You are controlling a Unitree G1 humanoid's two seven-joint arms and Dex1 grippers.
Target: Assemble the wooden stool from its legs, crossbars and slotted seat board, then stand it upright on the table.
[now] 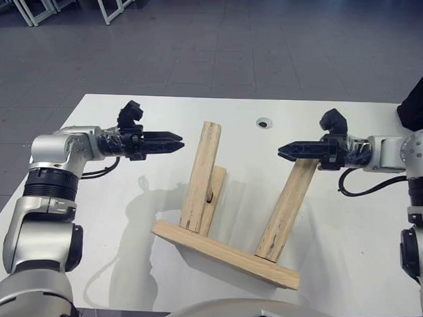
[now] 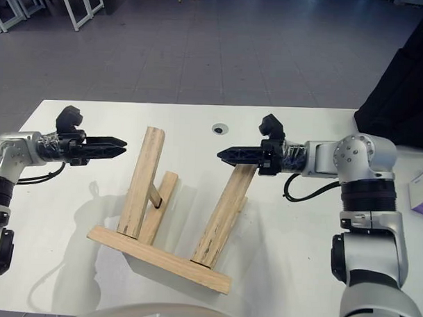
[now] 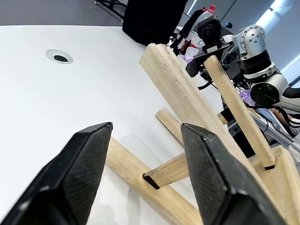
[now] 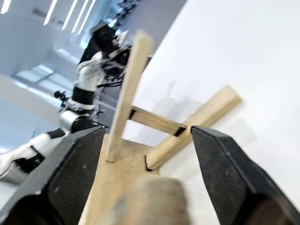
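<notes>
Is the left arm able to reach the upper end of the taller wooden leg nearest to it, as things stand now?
Probably yes. The left gripper hovers beside the leg, jaws open, with only bare table between them; nothing seems to block the way.

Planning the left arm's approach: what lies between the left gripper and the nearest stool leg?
Only bare table lies between the left gripper and the tall leg, as the left eye view shows.
</notes>
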